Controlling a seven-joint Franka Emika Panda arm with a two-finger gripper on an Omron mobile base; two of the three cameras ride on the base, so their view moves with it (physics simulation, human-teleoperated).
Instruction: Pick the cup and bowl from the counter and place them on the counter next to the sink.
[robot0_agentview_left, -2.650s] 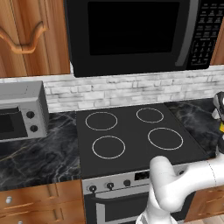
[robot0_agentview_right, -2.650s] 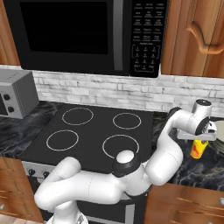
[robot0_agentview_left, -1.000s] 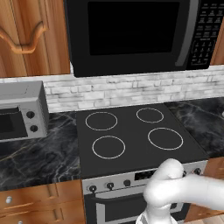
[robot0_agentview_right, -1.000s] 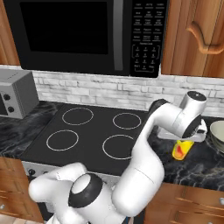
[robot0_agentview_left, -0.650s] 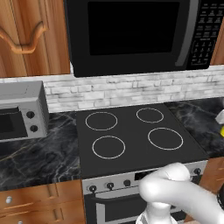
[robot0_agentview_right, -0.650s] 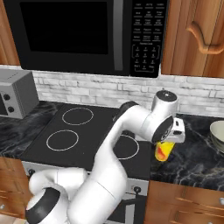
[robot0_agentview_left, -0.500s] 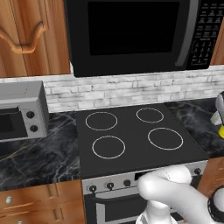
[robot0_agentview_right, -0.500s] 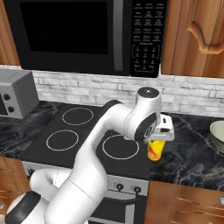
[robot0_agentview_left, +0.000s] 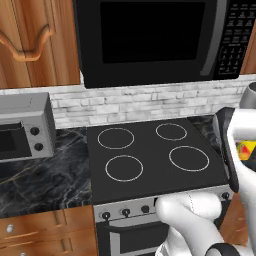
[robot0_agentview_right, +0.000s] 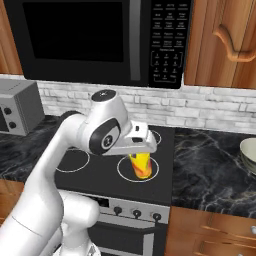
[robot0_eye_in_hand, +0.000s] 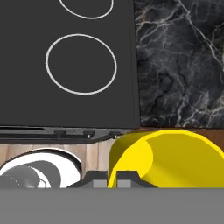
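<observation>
Right base view: cup (robot0_agentview_right: 140, 165) now farther left over stovetop (robot0_agentview_right: 105, 167)

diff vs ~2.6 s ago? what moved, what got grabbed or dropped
The arm swung left, carrying the cup from the counter by the bowl to above the stovetop. The claw stayed shut on the cup throughout; nothing was let go. Bowl, toaster, microwave and base stayed put.

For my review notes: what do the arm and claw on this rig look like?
A glossy white arm of rounded, tube-like links with dark grey joint rings and a round dark cap on one joint. The claw has a white boxy body and two small dark fingertips. No cables are visible, only small markings on the dark joint disc and cap.
</observation>
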